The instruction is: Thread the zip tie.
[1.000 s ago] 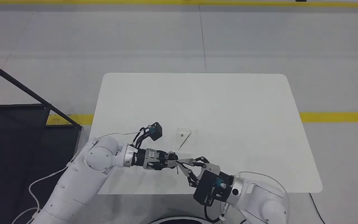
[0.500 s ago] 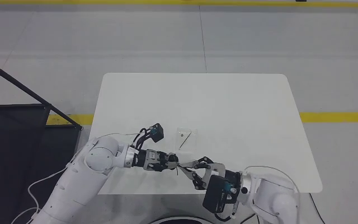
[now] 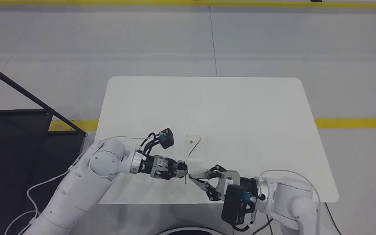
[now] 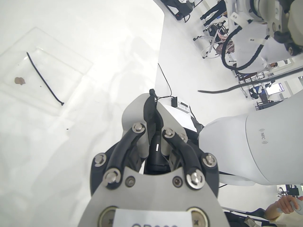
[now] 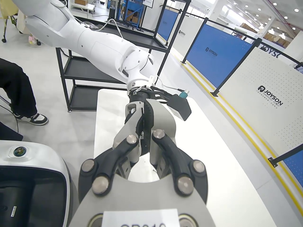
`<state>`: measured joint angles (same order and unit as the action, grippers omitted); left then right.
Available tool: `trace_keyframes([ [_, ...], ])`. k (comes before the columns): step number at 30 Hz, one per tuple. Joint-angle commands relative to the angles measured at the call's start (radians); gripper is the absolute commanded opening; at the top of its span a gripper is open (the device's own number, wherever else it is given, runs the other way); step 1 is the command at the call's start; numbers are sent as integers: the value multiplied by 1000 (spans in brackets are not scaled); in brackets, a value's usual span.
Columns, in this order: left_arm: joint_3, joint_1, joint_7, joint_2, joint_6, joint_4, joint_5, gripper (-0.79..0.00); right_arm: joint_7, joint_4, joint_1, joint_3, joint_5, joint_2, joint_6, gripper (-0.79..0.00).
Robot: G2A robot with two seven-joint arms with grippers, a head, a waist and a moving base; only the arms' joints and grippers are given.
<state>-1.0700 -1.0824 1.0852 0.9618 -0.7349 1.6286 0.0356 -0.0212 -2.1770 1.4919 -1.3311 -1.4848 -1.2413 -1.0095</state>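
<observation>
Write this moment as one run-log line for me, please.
left pincer: shut on zip tie | right pincer: shut, tip to tip with left | second tie: in clear tray

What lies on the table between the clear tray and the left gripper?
Bare white table between clear tray and left gripper, apart from one tiny dark speck, seen in the left wrist view.

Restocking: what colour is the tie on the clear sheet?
Tie: black, clearest in left wrist view.
</observation>
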Motion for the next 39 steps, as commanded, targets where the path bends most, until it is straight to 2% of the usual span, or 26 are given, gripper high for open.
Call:
trace_keyframes([
  [1, 0, 0, 0, 0, 0, 0, 0, -785, -7, 3, 0, 8, -2, 1, 18, -785],
  [8, 0, 0, 0, 0, 0, 0, 0, -785, -62, 36, -37, 41, 2, 9, 2, -785],
  [14, 0, 0, 0, 0, 0, 0, 0, -785, -99, 46, -54, 52, 30, 13, 36, -785],
  [39, 0, 0, 0, 0, 0, 0, 0, -785, -104, 40, -55, 47, 68, 45, 54, -785],
])
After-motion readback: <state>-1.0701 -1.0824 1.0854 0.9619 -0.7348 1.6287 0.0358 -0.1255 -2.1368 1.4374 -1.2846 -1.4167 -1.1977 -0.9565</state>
